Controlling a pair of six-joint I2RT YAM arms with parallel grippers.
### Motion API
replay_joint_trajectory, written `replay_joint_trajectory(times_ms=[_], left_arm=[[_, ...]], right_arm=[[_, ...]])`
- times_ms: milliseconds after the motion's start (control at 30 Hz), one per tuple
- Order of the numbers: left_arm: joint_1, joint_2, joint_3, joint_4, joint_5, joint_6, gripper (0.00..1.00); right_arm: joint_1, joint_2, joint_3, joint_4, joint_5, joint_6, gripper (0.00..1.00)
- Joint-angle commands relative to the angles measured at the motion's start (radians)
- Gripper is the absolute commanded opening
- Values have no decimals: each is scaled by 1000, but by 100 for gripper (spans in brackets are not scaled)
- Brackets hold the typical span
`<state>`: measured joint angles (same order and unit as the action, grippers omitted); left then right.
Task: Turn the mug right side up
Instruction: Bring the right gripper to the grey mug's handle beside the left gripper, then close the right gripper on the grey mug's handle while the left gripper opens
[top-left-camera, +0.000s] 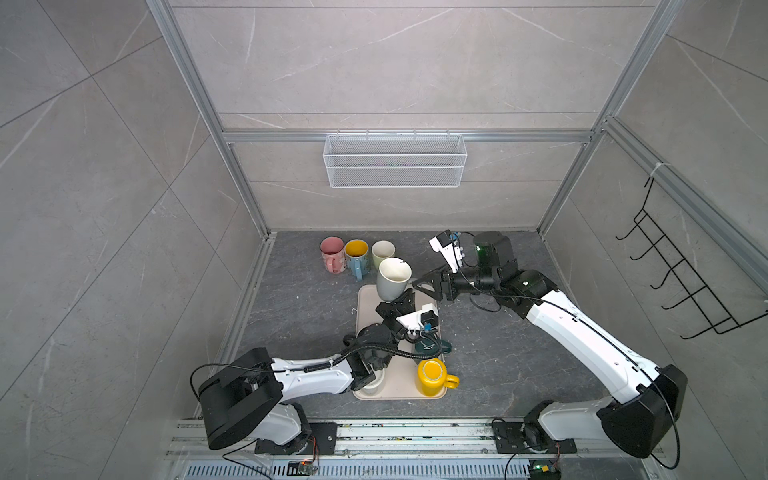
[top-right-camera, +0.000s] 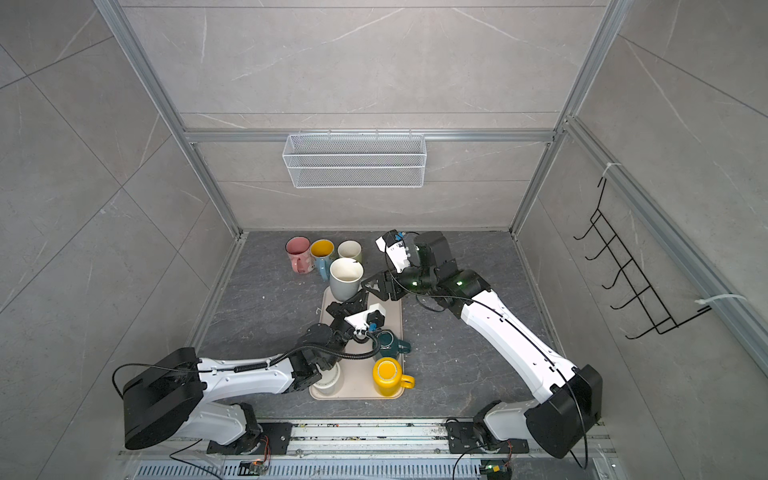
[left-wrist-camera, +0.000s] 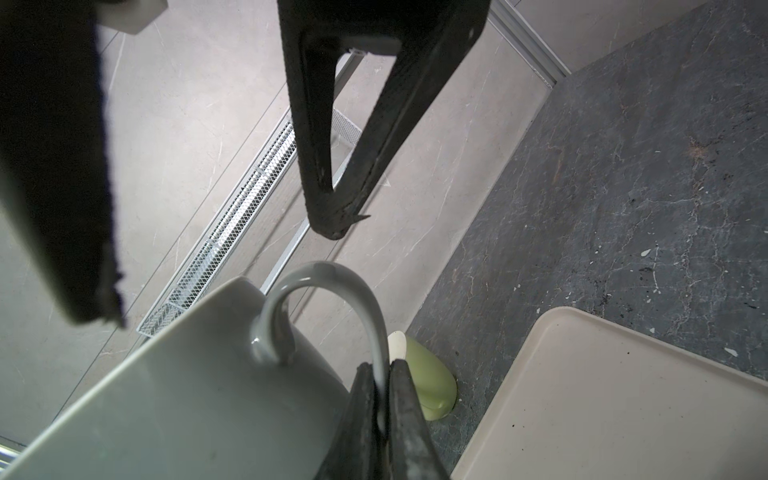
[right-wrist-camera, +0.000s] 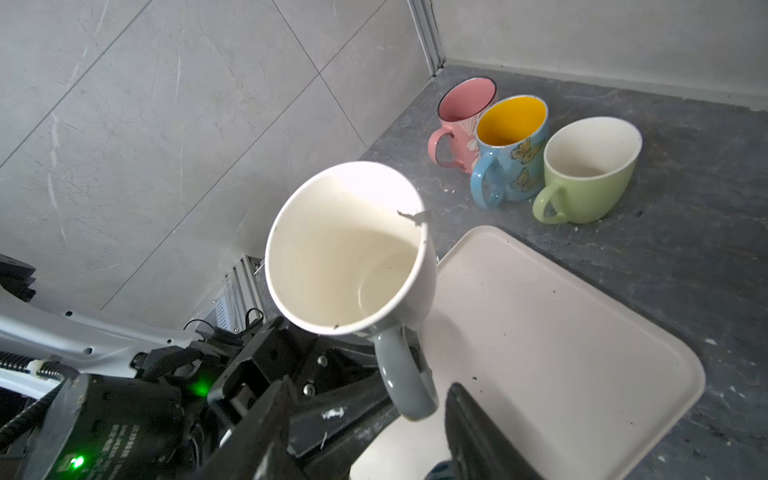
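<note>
Grey mug (right-wrist-camera: 349, 249); arm housing (right-wrist-camera: 104, 415) lettering (right-wrist-camera: 120, 436) illegible

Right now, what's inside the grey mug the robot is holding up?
Nothing: the grey mug looks empty, just a cream inside with a few dark specks, right down to its bottom. The inner wall on the handle side is hidden behind its own rim.

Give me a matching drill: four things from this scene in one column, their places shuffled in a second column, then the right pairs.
1 grey mug
2 yellow mug
3 pink mug
4 wire basket

A on the tray
B hung on the back wall
C handle pinched in the left claw
D standing on the bare table

Pairs: 1-C, 2-A, 3-D, 4-B
</note>
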<state>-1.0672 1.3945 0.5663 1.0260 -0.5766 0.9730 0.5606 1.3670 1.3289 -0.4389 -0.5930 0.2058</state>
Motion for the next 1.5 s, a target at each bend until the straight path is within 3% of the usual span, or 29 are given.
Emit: replay_joint_trajectory(times_ms=[0, 267, 600, 767, 900, 1133, 1200, 1467], left_arm=[[-4, -73, 27, 82, 48, -4, 0], [-7, -115, 12, 48, 86, -35, 0], [-22, -74, 35, 30, 92, -18, 0], [-25, -65, 41, 41, 88, -10, 0], [-25, -65, 42, 37, 90, -13, 0], [-27, -75, 68, -4, 43, -79, 0], [-27, -87, 83, -50, 29, -109, 15], [-27, -140, 86, -145, 41, -164, 52]], right_arm=[[13, 20, 35, -69, 20, -55, 59], [30, 47, 55, -103, 71, -78, 58], [35, 57, 60, -83, 94, -65, 49], [35, 57, 55, -84, 94, -66, 33], [39, 57, 52, -89, 100, -69, 0], [48, 48, 38, -81, 121, -59, 0], [50, 40, 29, -67, 141, -49, 0], [53, 14, 30, -33, 306, 28, 0]])
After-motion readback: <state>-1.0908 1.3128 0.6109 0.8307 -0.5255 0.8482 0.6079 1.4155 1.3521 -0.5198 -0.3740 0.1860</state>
